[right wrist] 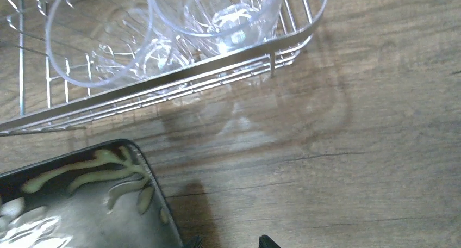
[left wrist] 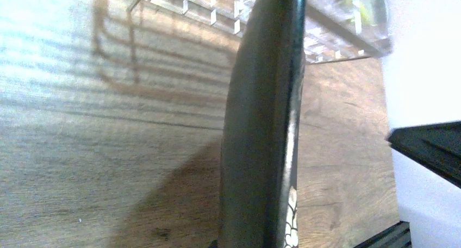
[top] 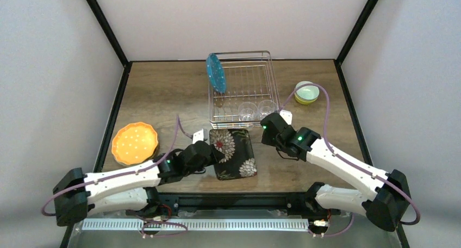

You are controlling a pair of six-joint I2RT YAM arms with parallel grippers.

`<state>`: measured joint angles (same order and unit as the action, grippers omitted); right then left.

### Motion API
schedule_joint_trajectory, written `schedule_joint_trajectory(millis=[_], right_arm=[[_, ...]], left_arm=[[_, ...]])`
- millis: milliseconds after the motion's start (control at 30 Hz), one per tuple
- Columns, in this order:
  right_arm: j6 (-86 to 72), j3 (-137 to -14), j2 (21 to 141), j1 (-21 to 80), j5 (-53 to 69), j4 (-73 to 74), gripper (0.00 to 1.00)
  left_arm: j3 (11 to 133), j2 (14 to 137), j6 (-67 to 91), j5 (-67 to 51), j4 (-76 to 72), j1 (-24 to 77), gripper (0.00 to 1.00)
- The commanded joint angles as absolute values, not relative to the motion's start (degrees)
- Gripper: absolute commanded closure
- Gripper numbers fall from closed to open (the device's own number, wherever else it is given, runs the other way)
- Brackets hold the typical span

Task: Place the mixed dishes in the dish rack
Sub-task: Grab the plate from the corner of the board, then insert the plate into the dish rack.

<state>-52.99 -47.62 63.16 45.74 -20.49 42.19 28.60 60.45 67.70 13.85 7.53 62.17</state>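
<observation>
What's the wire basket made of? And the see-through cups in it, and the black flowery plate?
Dish rack: shiny silver metal wire, going by its thin bright bars. Clear cups: glass or hard plastic; see-through and ribbed, can't tell which. Black flowery plate: probably glazed ceramic, since its painted surface gleams.

Soft, even light from overhead fills the top view, shadows faint. The left wrist view is blurry: the black plate (left wrist: 261, 123), edge-on, throws a dark shadow on the table (left wrist: 81, 177). The right wrist view is sharp, with glints on the glass cups (right wrist: 98, 47).
</observation>
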Motion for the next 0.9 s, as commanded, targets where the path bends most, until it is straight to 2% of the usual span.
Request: schedule_joint_trajectory(millis=[0,267,467,667,867], right_arm=[[-50.8,-50.5,62.5,46.0,-23.7,42.6,0.39],[-47.3,-54.6,61.6,46.1,-26.3,43.0,0.39],[-45.2,-57.9,60.2,45.8,-31.1,44.7,0.39],[-42.8,-60.9,59.7,43.0,-32.5,44.7,0.38],[-40.3,-60.8,60.8,39.0,-31.6,42.4,0.38]], left_arm=[[39.3,54.8,67.0,27.2,15.1,67.3,0.97],[62.5,61.6,60.4,45.2,32.7,75.6,0.97],[78.8,72.2,51.7,58.9,40.3,75.8,0.97],[90.1,83.0,41.8,71.5,40.6,74.8,0.97],[89.0,87.2,34.0,76.0,30.0,68.5,0.97]])
